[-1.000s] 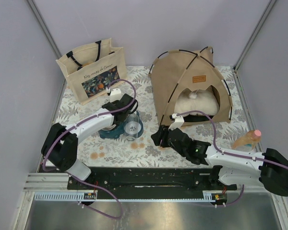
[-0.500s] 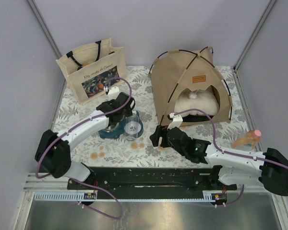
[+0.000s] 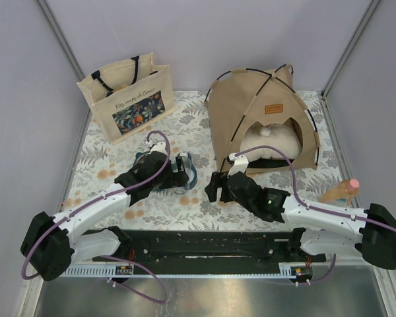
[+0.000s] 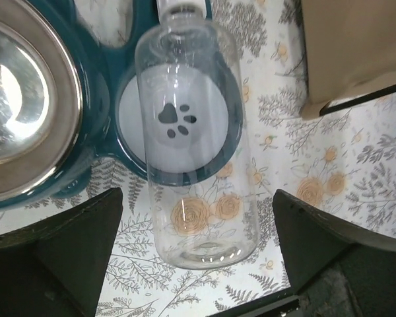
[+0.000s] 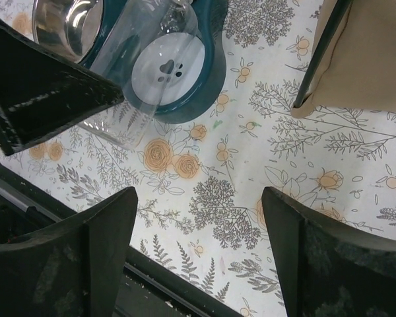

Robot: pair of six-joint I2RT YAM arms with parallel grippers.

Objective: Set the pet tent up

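The pet tent [image 3: 247,105] stood just beyond the right gripper [image 3: 213,187], the nearer one, whose jaws were apart and empty. The left gripper [image 3: 179,169] gaped over a clear bottle [image 4: 195,152].

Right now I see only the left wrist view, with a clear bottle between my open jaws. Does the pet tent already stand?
Observer: Yes. From above, the pet tent stands domed at the back right, with its black poles arched.
Operator: Is something inside it?
Observer: A cream pillow lies in its doorway.
Operator: Where is the right arm?
Observer: The right gripper hovers beside the tent's near left corner, jaws open, holding nothing.
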